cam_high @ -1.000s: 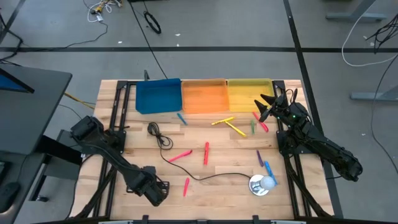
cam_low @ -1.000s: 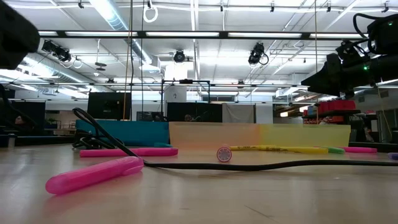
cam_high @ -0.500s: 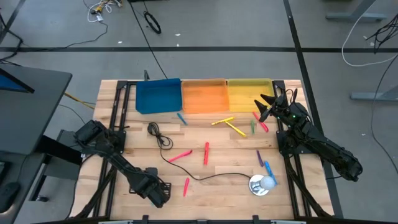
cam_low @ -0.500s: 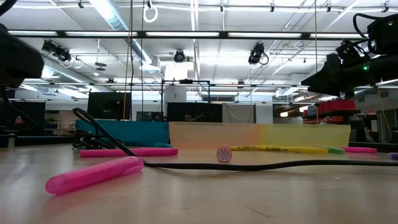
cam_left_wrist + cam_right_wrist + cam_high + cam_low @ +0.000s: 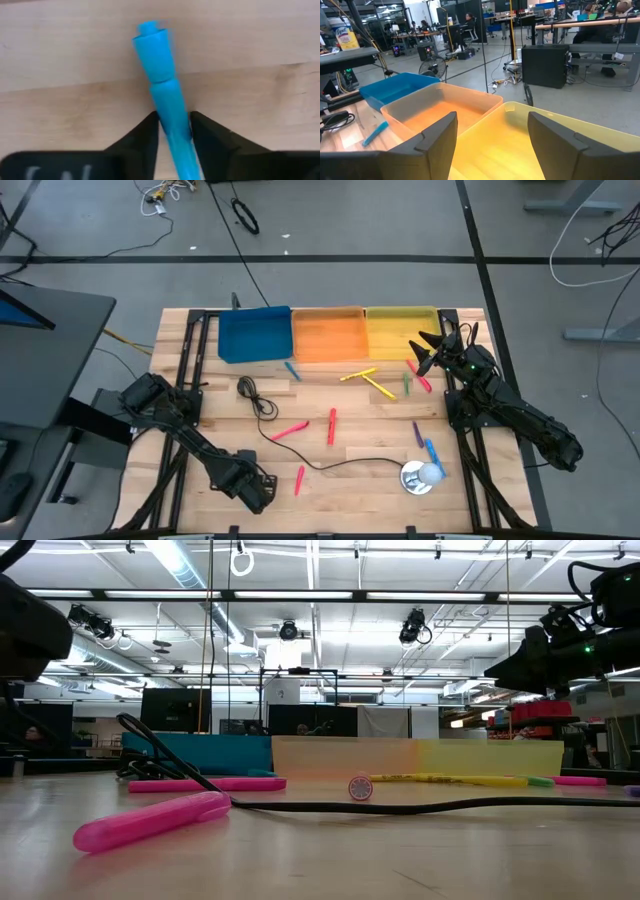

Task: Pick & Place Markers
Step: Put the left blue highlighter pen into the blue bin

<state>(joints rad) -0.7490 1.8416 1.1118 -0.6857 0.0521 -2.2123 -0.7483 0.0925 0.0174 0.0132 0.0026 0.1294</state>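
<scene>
My left gripper [image 5: 252,490] is low over the table's near left part and shut on a blue marker [image 5: 160,85]. In the high view the gripper hides this marker. My right gripper [image 5: 425,352] hovers open by the yellow tray [image 5: 400,330], touching nothing. Loose markers lie flat on the wood: pink ones [image 5: 289,430] [image 5: 300,479], a red one [image 5: 332,425], two yellow [image 5: 358,374] [image 5: 378,388], a green [image 5: 406,384], a purple [image 5: 417,433] and blue ones [image 5: 433,453] [image 5: 292,369]. My left gripper pinches the blue marker's barrel [image 5: 172,127] between its two fingers [image 5: 145,137], coming from above. The marker's capped end [image 5: 150,45] sticks out past the fingertips over the wood. Whether the marker rests on the table or is lifted, I cannot tell.
Blue [image 5: 255,335], orange [image 5: 328,335] and yellow trays stand in a row along the far edge. A thin black cable [image 5: 262,408] winds across the middle to a round silver-white object [image 5: 420,476] near the near right. Bare wood lies between the markers.
My left arm has come down a little, closing its fingers on the blue marker. The right arm and the loose markers have stayed put.
</scene>
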